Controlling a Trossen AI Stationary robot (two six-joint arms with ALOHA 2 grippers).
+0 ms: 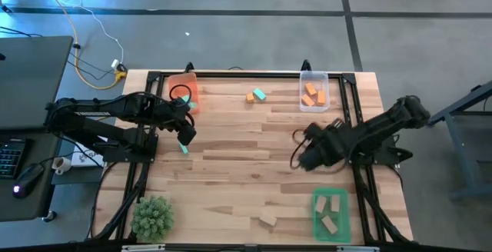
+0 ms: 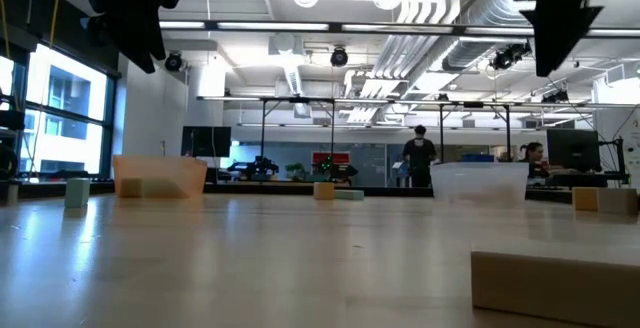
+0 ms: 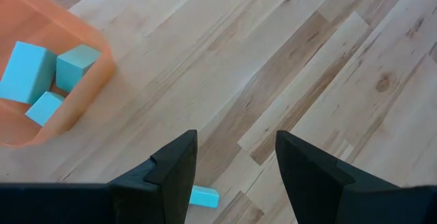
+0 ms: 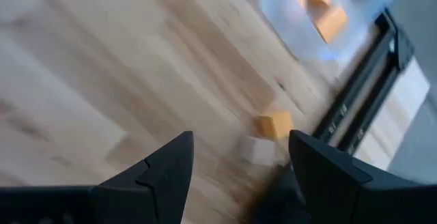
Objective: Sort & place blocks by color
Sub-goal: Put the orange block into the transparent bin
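- our left gripper (image 1: 184,138) hangs released at left centre, empty, high above a teal block (image 3: 204,197).
- our right gripper (image 1: 301,157) is released too, right of centre.
- orange blocks (image 1: 310,94) lie in the clear tray (image 1: 314,76), upper right.

Bright open workshop, exposed ceiling ducts (image 2: 470,13)

Orange tray (image 1: 189,91), clear tray (image 1: 314,77), green tray (image 1: 344,218) (plant (image 1: 152,215) perhaps artificial).

Bare table (image 1: 254,167) centre offers free passage; orange tray (image 1: 184,91), clear tray (image 1: 314,91), green tray (image 1: 330,212) and plant (image 1: 151,216) line the edges.
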